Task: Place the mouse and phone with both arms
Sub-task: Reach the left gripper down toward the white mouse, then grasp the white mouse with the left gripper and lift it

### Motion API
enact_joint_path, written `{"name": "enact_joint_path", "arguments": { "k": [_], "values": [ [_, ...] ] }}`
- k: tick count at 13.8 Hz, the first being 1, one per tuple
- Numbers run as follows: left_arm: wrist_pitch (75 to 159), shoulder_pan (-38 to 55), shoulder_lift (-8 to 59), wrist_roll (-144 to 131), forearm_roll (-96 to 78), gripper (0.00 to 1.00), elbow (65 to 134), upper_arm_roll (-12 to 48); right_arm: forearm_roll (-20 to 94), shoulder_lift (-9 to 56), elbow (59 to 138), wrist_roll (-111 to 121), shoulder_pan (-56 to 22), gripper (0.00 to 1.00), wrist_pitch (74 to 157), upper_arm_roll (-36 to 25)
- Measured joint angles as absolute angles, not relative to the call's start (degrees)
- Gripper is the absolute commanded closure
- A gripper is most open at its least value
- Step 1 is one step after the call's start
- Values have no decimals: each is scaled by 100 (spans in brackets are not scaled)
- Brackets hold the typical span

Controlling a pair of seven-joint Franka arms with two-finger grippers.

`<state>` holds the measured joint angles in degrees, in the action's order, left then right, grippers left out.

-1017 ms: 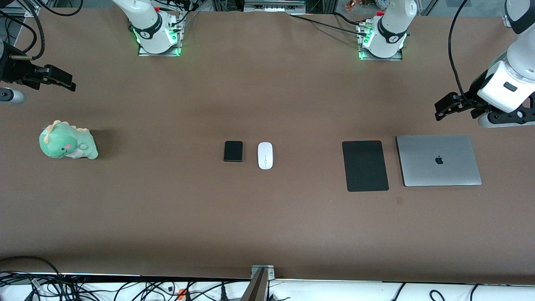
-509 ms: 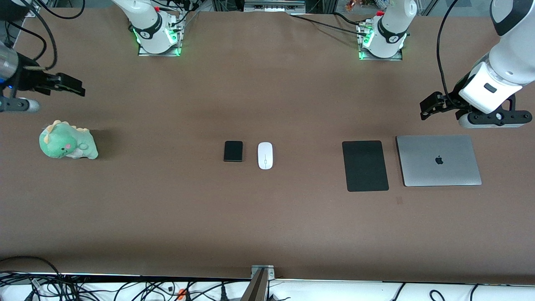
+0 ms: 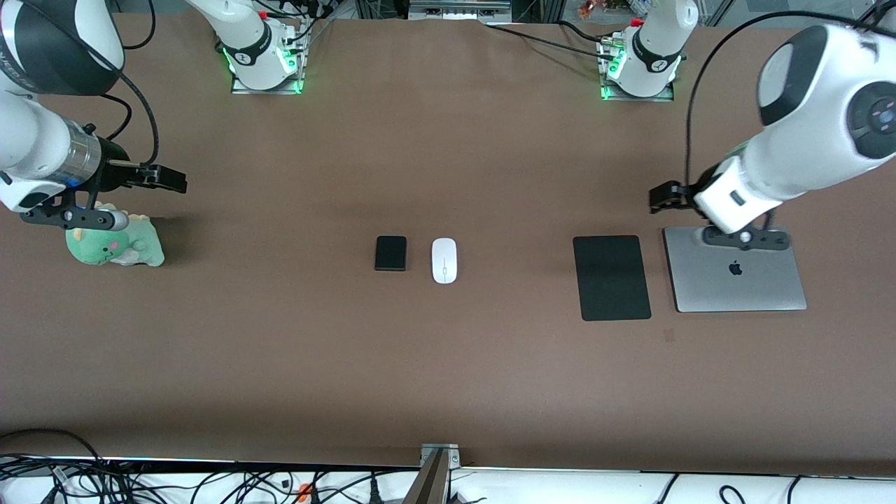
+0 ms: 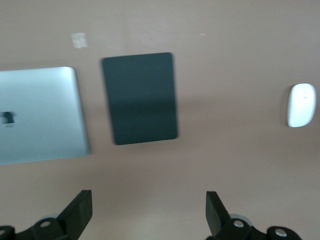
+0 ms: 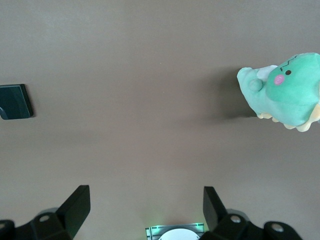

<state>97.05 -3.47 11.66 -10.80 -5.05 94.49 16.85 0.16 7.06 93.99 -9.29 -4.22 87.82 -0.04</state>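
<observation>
The phone (image 3: 390, 253) and mouse (image 3: 444, 260) lie side by side mid-tabletop (image 3: 448, 364). The left pincer (image 3: 661, 197) hangs open by the laptop (image 3: 735, 280); the right pincer (image 3: 164, 180) hangs open beside the plush dinosaur (image 3: 115, 245).

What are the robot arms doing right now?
Left gripper open, over table by laptop. Right gripper open, by plush toy. Mouse and phone untouched, side by side. Nothing blocking.

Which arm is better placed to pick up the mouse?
Left. The mouse lies on the left arm's side of the phone, and the left gripper, open, is closer to it. The right gripper suits the phone.
</observation>
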Motion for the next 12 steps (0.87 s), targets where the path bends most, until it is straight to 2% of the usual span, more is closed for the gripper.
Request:
{"name": "enact_joint_path", "arguments": {
  "k": [12],
  "values": [
    [12623,1895,3132,-3937,-567,0,9330,1729,16,699,9395,-930,-413,0,8736,-24]
  ]
}}
